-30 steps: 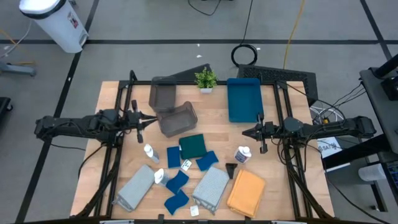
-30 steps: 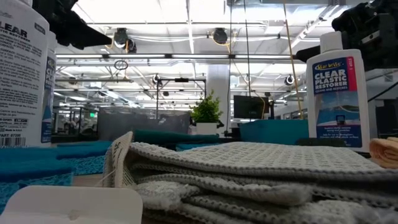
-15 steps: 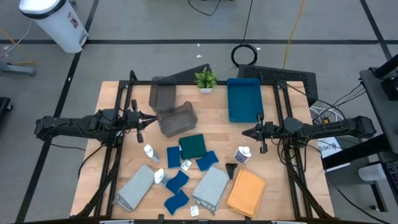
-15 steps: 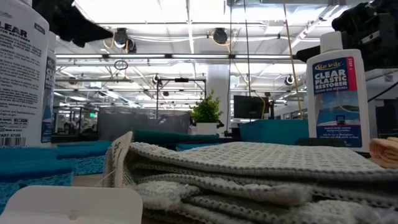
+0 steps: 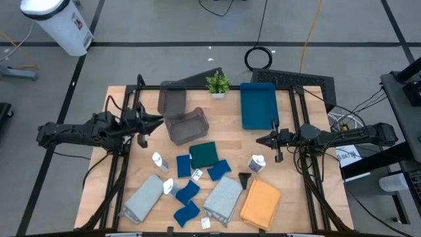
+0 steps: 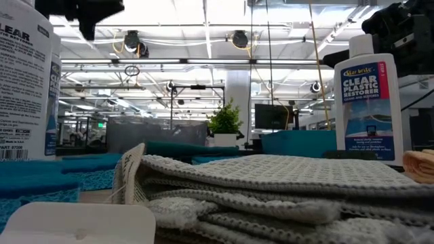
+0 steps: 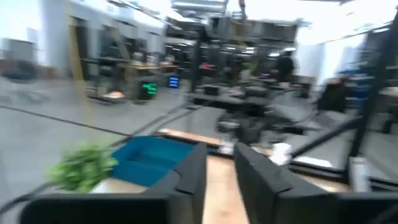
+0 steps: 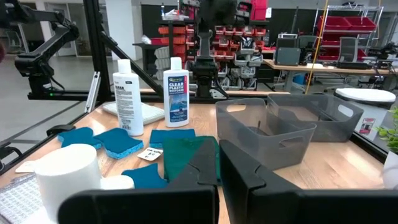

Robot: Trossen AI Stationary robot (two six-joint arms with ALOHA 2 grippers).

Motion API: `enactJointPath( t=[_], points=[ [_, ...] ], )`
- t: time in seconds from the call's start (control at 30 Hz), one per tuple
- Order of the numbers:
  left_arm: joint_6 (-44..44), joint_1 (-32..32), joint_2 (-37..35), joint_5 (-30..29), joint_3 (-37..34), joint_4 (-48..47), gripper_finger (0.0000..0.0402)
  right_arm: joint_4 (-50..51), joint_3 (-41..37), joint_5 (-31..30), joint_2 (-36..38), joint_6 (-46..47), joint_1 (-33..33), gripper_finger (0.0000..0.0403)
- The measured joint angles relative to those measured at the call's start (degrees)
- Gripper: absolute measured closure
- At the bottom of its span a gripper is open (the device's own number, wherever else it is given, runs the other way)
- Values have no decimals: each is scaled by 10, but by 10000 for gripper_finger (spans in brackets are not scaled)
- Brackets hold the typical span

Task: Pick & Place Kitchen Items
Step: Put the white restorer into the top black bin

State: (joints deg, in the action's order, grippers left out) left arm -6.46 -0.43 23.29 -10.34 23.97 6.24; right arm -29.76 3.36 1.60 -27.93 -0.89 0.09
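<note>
Three small white bottles [image 5: 158,161] [image 5: 170,186] [image 5: 256,162], several blue sponges [image 5: 187,191] and folded cloths in grey [image 5: 223,196] [image 5: 143,197], orange [image 5: 261,203] and dark green [image 5: 205,154] lie on the near half of the wooden table. My left gripper [image 5: 158,120] [image 7: 219,152] hovers over the table's left side beside the grey bins, its fingers a little apart with nothing between them. My right gripper [image 5: 258,139] [image 8: 217,163] hangs shut and empty over the right side, just beyond the right-hand bottle.
Two grey bins [image 5: 172,101] [image 5: 189,125] stand at the far middle, one leaning on the other. A small potted plant [image 5: 218,83] and a blue tray [image 5: 258,105] sit at the far edge. Bare wood [image 5: 227,135] shows between the grippers.
My left gripper has risen above the table's left side, tipped upward and rolled about its own axis. No item on the table has moved.
</note>
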Motion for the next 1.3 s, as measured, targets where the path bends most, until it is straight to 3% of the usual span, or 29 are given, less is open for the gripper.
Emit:
enactJointPath(
  t=[0.2,0.3,0.4,0.57,0.83,1.3],
  points=[
    [3,-36,64,83,135,-242,174,0,0,0,0,0,0,403],
    [-16,-66,114,90,188,-365,141,0,0,0,0,0,0,403],
    [-49,-99,153,90,211,-418,129,0,0,0,0,0,0,403],
    [-113,-151,187,89,213,-469,129,0,0,0,0,0,0,403],
    [-210,-213,210,54,212,-496,167,0,0,0,0,0,0,403],
    [-267,-253,220,-7,212,-554,210,0,0,0,0,0,0,403]
  ],
)
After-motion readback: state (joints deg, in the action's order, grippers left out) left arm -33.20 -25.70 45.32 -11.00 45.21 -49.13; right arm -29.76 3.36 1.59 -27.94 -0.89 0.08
